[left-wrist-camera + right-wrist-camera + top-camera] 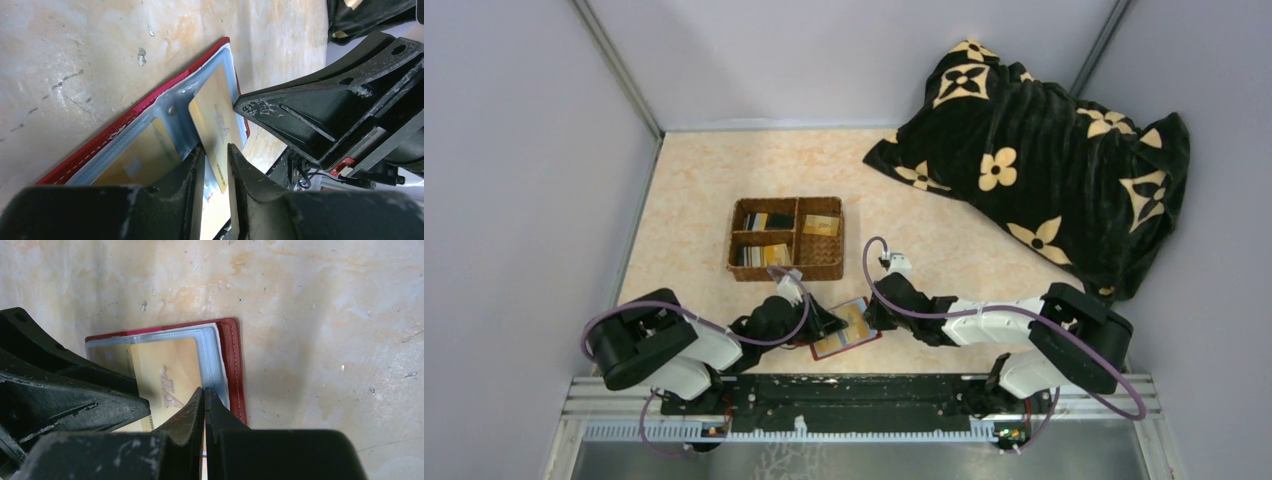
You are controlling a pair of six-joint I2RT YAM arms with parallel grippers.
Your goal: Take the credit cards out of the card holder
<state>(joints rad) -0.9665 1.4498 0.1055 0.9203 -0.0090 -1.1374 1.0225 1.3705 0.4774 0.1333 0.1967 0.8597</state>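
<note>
**Both pincers meet at the open card holder**

In the top view your left arm reaches right along the near edge. The left pincer (828, 322) meets the left side of the card holder (848, 338), which lies open on the counter (694, 180). From above, the arm hides the tips. The left wrist view shows them: the jaws stand a little apart with a tan card (215, 117) tilted up between them. You cannot tell whether the pads press on it, nor how far it sits out of the clear bluish pocket. A second yellowish card (135, 160) lies flat in the pocket to its left.

The right pincer (871, 316) comes in from the right. Only the right wrist view shows its jaws closed tight together, tips down on the clear pocket beside the holder's red right edge. In that view one black finger of the left pincer fills the lower left and covers part of the holder. In the left wrist view, the right pincer's body blocks the right side in the same way.

Only the top view shows the rest. A wicker basket (736, 240) just beyond the left pincer has credit cards (764, 255) in its compartments. A black blanket (1044, 170) with cream flowers is heaped in the far right corner.
</note>
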